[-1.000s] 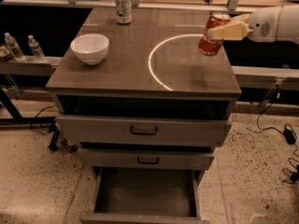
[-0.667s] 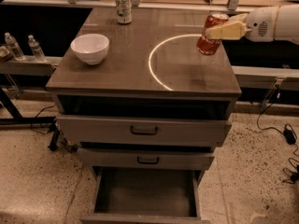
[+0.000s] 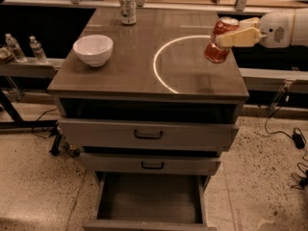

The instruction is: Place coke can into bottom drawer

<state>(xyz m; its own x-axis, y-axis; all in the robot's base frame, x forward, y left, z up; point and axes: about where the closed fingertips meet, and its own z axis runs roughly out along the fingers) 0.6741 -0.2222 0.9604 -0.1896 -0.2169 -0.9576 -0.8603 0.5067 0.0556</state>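
You have the gripper (image 3: 227,33) at the far right side of the cabinet top (image 3: 134,76), reaching in from the right edge of the scene on its white arm (image 3: 284,28). It is clenched on the coke can (image 3: 215,53): one cream finger (image 3: 238,36) lies across the near face of the can, and the other shows behind the can's upper part. The can is tilted, its silver top leaning to the right toward the arm. It sits over the right margin of the top, just right of the bright arc of light (image 3: 161,71). Its base is clear of the surface. The bottom drawer (image 3: 149,198) is pulled out toward you below the two upper drawers (image 3: 148,134), its grey floor exposed, and it is well apart from the can. Also on the top are a white bowl (image 3: 93,49) at the left and a silver-green can (image 3: 127,7) upright at the far edge. Two water bottles (image 3: 14,47) stand on a shelf to the left of the cabinet.
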